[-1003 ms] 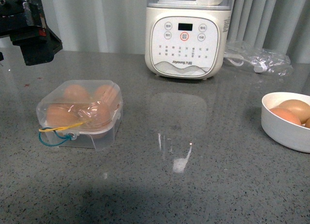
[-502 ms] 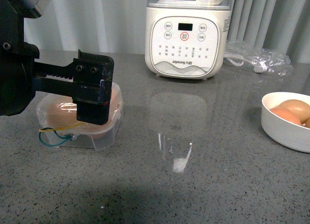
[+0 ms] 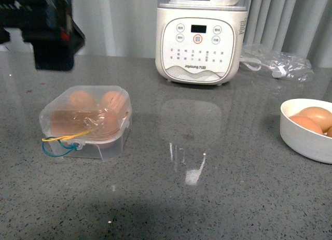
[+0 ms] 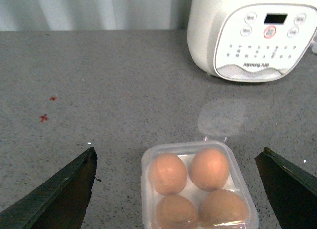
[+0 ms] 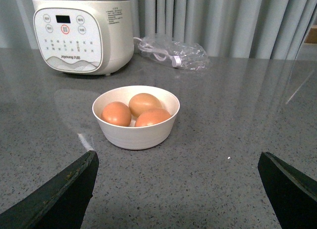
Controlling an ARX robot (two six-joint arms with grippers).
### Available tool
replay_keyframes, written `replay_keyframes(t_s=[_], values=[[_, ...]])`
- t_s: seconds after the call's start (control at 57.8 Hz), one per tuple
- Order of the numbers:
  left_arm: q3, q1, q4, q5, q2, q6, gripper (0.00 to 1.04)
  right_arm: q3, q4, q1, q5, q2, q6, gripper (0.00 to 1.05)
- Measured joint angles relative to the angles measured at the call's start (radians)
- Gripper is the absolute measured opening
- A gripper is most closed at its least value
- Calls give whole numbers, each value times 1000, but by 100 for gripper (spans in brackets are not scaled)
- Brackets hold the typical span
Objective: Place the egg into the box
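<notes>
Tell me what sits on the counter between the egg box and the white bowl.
Nothing: in the front view the stretch from the box to the bowl is bare grey counter, showing only light reflections.

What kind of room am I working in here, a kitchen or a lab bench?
Most likely a kitchen counter: a speckled grey stone countertop carries a Joyoung countertop appliance, a white bowl of brown eggs and a clear four-cell egg box. Curtains hang behind, so it may be a staged setup.

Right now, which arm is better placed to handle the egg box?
Left. The left pincer hangs open near the box; the right pincer, also open, faces the bowl far to the right.
</notes>
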Motion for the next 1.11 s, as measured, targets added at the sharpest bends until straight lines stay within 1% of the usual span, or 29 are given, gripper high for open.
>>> replay_keyframes(t_s=[0.19,0.398,0.45,0.553,0.623,0.64,0.692,0.899,0.986,1.02,1.038,1.055,1.107], values=[[-4,71,-121,0,-168,-21,98,0,0,0,0,0,0,98],[-84,76,-221,-5,-327,-20,98,0,0,0,0,0,0,98],[-101,74,-233,-21,-353,-16,98,0,0,0,0,0,0,98],[-125,77,-258,-19,-390,-21,98,0,0,0,0,0,0,98],[-215,99,-101,-8,-433,1,84,0,0,0,0,0,0,98],[-227,103,-85,-3,-439,2,82,0,0,0,0,0,0,98],[-293,127,-27,16,-481,6,71,0,0,0,0,0,0,98],[-427,180,12,60,-568,13,38,0,0,0,0,0,0,98],[-479,199,19,84,-609,17,20,0,0,0,0,0,0,98],[-502,244,19,154,-633,18,10,0,0,0,0,0,0,98],[-512,264,19,167,-644,18,5,0,0,0,0,0,0,98],[-522,277,19,171,-654,15,4,0,0,0,0,0,0,98],[-546,297,19,172,-678,20,4,0,0,0,0,0,0,98]])
